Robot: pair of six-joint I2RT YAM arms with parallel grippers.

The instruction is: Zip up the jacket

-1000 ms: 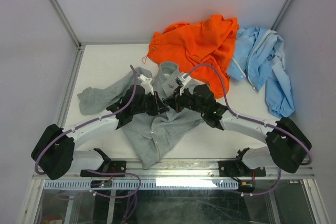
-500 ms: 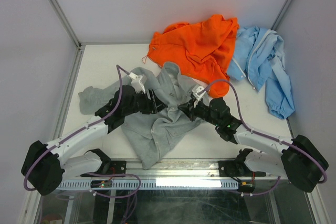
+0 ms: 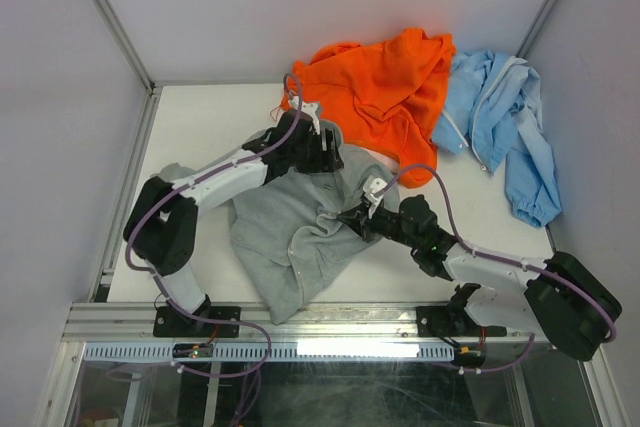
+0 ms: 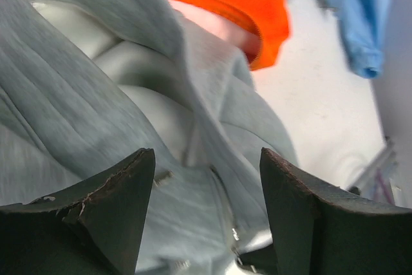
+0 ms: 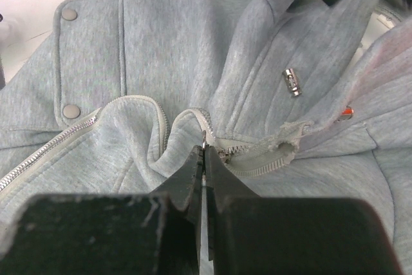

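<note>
The grey jacket (image 3: pixel 290 237) lies crumpled mid-table, its pale zipper (image 5: pixel 51 146) parted along the lower stretch. My right gripper (image 3: pixel 347 217) is shut on the small metal zipper pull (image 5: pixel 204 136), with both fingers (image 5: pixel 193 172) pressed flat together just below the joined teeth. My left gripper (image 3: pixel 328 155) hovers over the jacket's upper part near the hood. In the left wrist view this gripper (image 4: pixel 206 159) stands open, with grey fleece (image 4: pixel 64 107) showing beneath and nothing between its fingers (image 4: pixel 109 204).
A bright orange garment (image 3: pixel 380 77) lies at the back, touching the jacket's top. A light blue jacket (image 3: pixel 500 117) is heaped at the back right. A metal cord end (image 5: pixel 291 82) and snaps (image 5: pixel 71 111) sit on the fleece. Walls enclose the table.
My left gripper has opened, let go of the jacket and swung away toward the hood. My right gripper stays shut on the zipper pull, shifted slightly right and nearer.
</note>
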